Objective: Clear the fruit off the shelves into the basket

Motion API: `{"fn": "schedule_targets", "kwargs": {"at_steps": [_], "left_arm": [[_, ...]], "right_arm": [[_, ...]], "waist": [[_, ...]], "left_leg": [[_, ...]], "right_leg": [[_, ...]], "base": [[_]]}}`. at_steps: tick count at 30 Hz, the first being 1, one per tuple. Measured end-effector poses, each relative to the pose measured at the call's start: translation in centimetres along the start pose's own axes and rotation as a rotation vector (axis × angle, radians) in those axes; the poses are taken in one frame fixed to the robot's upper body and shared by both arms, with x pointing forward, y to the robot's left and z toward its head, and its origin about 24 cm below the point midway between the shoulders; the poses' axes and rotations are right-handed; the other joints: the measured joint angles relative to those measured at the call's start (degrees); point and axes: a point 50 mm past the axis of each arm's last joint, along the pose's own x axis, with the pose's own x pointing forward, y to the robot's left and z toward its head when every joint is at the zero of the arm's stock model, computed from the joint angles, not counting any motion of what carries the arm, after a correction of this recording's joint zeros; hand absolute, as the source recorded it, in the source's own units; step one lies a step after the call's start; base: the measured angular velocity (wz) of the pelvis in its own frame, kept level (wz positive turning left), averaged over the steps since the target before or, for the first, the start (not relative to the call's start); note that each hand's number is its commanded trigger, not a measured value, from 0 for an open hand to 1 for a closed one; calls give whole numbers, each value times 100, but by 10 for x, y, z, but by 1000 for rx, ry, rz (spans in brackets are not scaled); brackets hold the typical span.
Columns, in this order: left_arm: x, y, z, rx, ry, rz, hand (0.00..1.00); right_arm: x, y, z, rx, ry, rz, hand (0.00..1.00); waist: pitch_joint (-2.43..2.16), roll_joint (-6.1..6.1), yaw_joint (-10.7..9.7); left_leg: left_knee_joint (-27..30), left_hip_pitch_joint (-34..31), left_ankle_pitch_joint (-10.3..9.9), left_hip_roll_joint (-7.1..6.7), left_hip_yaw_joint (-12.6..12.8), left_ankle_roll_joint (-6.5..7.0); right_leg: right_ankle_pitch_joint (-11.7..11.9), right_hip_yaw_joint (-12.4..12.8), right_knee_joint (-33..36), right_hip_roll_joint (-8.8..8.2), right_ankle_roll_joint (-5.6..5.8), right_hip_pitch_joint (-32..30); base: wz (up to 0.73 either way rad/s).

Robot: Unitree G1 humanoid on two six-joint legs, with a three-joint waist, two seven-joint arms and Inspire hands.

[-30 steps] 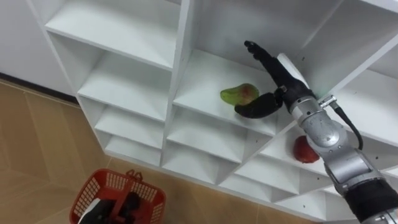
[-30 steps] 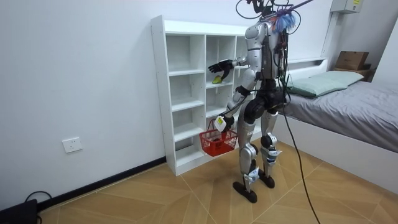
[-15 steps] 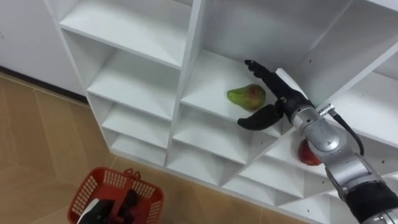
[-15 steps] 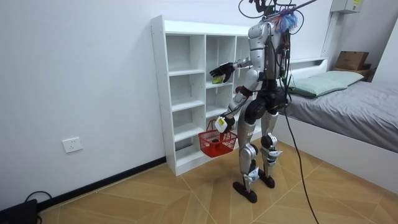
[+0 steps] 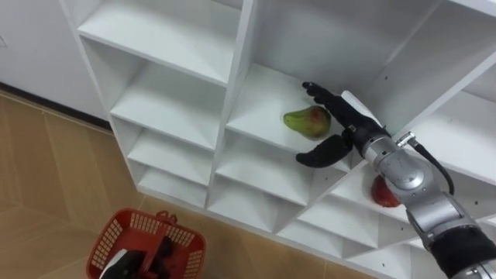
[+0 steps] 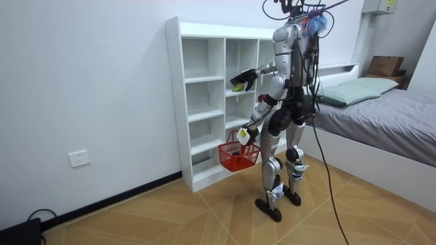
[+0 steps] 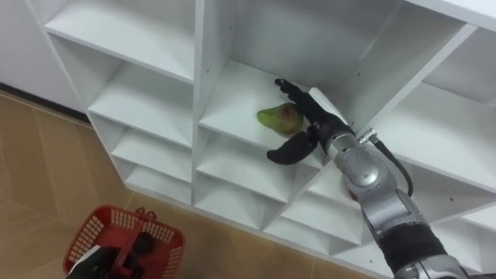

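Closet (image 5: 235,93) cubbies are open-fronted. The middle one holds a green, red-blushed pear (image 5: 308,122), and the right hand (image 5: 349,128) reaches in beside it. The fingers are spread apart, running straight along the pear's far side, and the thumb curves under its near side by the shelf's front edge. Nothing is clamped yet. I cannot tell whether the fingers touch the pear. In the next column to the right, beyond the wrist, lies a red fruit (image 5: 380,194), partly hidden by the forearm.

The left hand (image 5: 143,262) hangs low, curled on the handle of a red basket (image 5: 108,232). It hides what is inside the basket.

Bare shelf board stretches away from the fingertips past the pear. The cubby's side wall stands close behind the hand, with free height above it.
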Motion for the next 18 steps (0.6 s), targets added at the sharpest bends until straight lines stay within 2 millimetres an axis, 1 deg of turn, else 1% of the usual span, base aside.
{"fn": "schedule_targets", "kwargs": {"at_steps": [3,4,6,7,8,9,18], "left_arm": [[0,0,0,0,0,0,100],[0,0,0,0,0,0,100],[0,0,0,0,0,-1,100],[0,0,0,0,0,-1,100],[0,0,0,0,0,-1,100],[0,0,0,0,0,-1,100],[0,0,0,0,0,-1,100]], "right_arm": [[0,0,-2,6,6,1,0],[0,0,-3,8,11,3,8],[-1,1,-5,9,20,4,58],[-1,1,-6,10,26,6,67],[-1,1,-7,11,30,6,88],[-1,1,-7,11,31,6,100],[-1,2,-8,11,36,27,100]], "waist": [[-8,9,1],[-9,9,4],[-10,9,11],[-10,8,15],[-10,8,18],[-10,8,20],[-20,-5,30]], "left_leg": [[9,0,0,0,-14,0],[16,0,0,-1,-26,0],[27,0,0,-5,-43,0],[33,0,0,-7,-51,0],[41,1,0,-7,-55,0],[40,1,0,-8,-58,0],[29,-3,1,-7,-58,-1]], "right_leg": [[0,-18,0,-2,0,11],[0,-25,0,-2,0,20],[0,-38,1,-3,0,31],[0,-46,1,-4,0,37],[0,-52,0,-5,0,48],[0,-53,-1,-4,0,52],[0,-23,-1,-1,0,51]], "base": [[1],[5],[5],[4],[4],[0],[0]]}}
